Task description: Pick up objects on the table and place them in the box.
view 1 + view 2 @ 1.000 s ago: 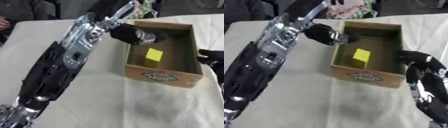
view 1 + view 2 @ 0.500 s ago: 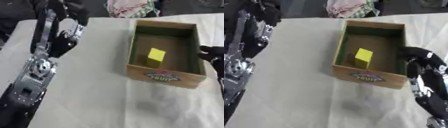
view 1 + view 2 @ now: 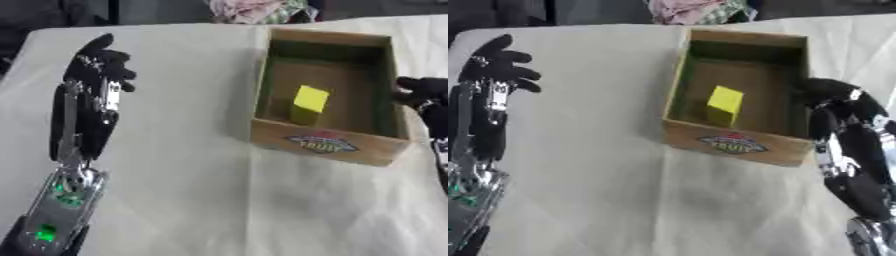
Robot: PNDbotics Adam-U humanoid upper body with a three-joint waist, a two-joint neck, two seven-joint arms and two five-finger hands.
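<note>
White cloth (image 3: 210, 200), yellow block (image 3: 309, 99) in box (image 3: 328, 145); left hand (image 3: 101, 65) fingers relaxed, right hand (image 3: 837, 107) fingers unclear.

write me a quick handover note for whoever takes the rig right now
Left robot hand: raised over the left side of the table, fingers relaxed, holding nothing.
Right robot hand: against the right wall of the box, fingers curled at the rim; I cannot tell if it grips.
Done: a yellow block lies inside the box, near its middle.
Left: no other loose object shows on the white tablecloth. A bundle of cloth sits at the far edge; check whether it belongs to the job.
</note>
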